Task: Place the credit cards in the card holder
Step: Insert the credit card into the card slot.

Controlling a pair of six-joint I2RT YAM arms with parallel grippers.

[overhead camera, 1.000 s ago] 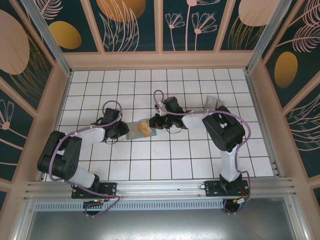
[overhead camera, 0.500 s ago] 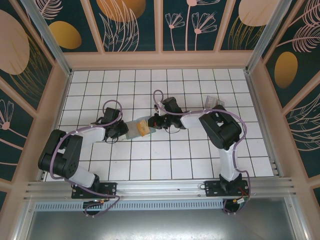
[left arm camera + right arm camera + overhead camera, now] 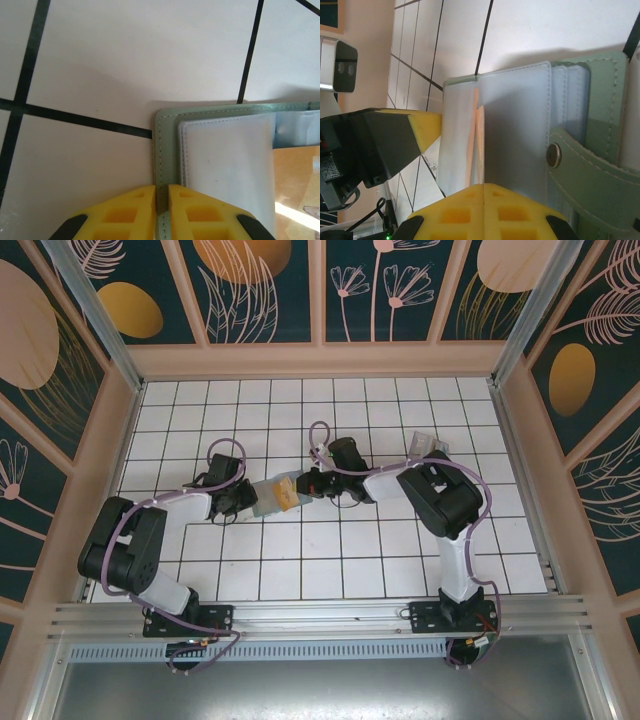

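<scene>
Mid-insertion at centre of table (image 3: 330, 560): clamping holder (image 3: 166, 145) edge in left gripper (image 3: 161, 197), nipping orange card (image 3: 475, 145) tight in right gripper (image 3: 484, 192). Partly inside a clear sleeve (image 3: 515, 125), seemingly. Next: push card deeper, holder pinned.

Left gripper (image 3: 161, 199) pinches the green card holder (image 3: 167, 150), an orange credit card (image 3: 296, 177) at its right.

left hand (image 3: 161, 194) clamped, right hand (image 3: 484, 189) clamped

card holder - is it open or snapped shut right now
Open: the flat sage-green soft card holder lies spread, its clear plastic sleeves exposed and its green snap tab unfastened, stud showing.
</scene>
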